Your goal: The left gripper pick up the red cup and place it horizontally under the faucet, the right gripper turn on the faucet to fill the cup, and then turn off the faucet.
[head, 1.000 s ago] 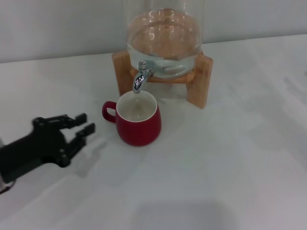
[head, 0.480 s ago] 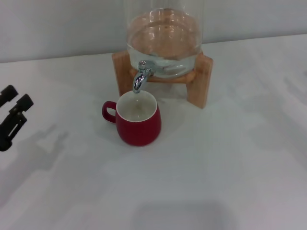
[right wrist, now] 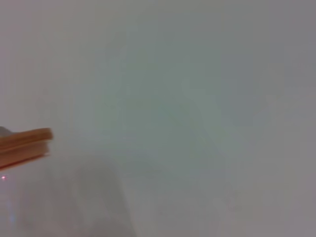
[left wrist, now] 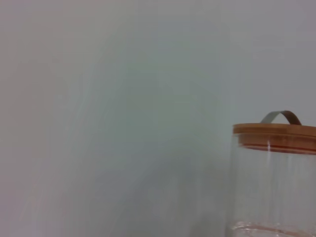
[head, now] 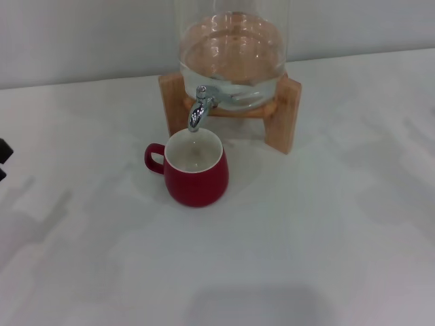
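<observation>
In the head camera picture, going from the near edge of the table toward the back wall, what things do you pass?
red cup → faucet → glass water dispenser on its wooden stand; the left gripper barely shows at the left edge.

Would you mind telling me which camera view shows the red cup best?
The head view: the red cup stands upright and whole beneath the faucet, handle and cream inside visible. Neither wrist view shows the cup; both catch only part of the glass dispenser.

Matte red cup (head: 196,173), shiny chrome faucet (head: 199,107), clear glass dispenser (head: 232,47), wooden stand (head: 283,109)
</observation>
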